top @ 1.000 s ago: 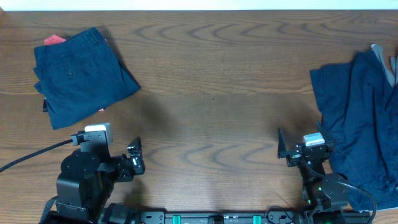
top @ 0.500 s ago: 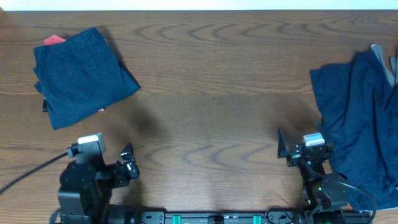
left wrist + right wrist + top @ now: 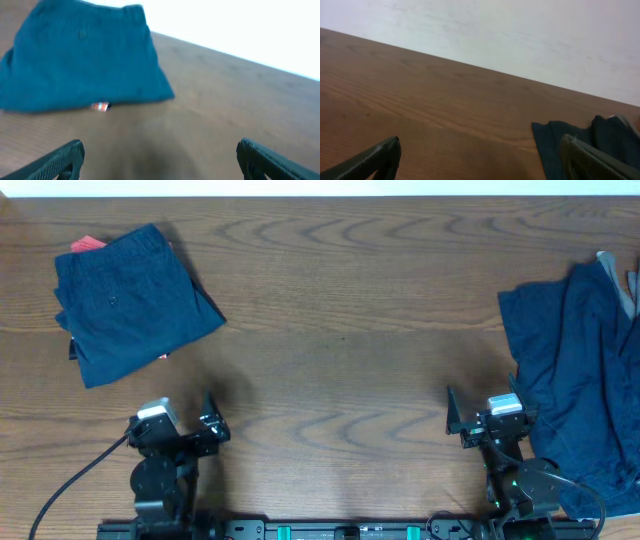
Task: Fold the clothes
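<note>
A folded pair of navy shorts (image 3: 130,300) with a small button lies at the table's far left; it also shows in the left wrist view (image 3: 82,62). A rumpled pile of navy clothes (image 3: 585,380) lies at the right edge, its corner in the right wrist view (image 3: 570,142). My left gripper (image 3: 205,430) is open and empty near the front edge, well short of the shorts (image 3: 160,160). My right gripper (image 3: 460,420) is open and empty, just left of the pile (image 3: 480,160).
A red item (image 3: 88,244) peeks out from under the folded shorts at the back left. A small tag (image 3: 100,106) lies at the shorts' front edge. The wooden table (image 3: 340,330) runs to a white wall at the back.
The left arm has lowered and turned, its gripper now pointing up the table. The right arm and both garments have not moved.
</note>
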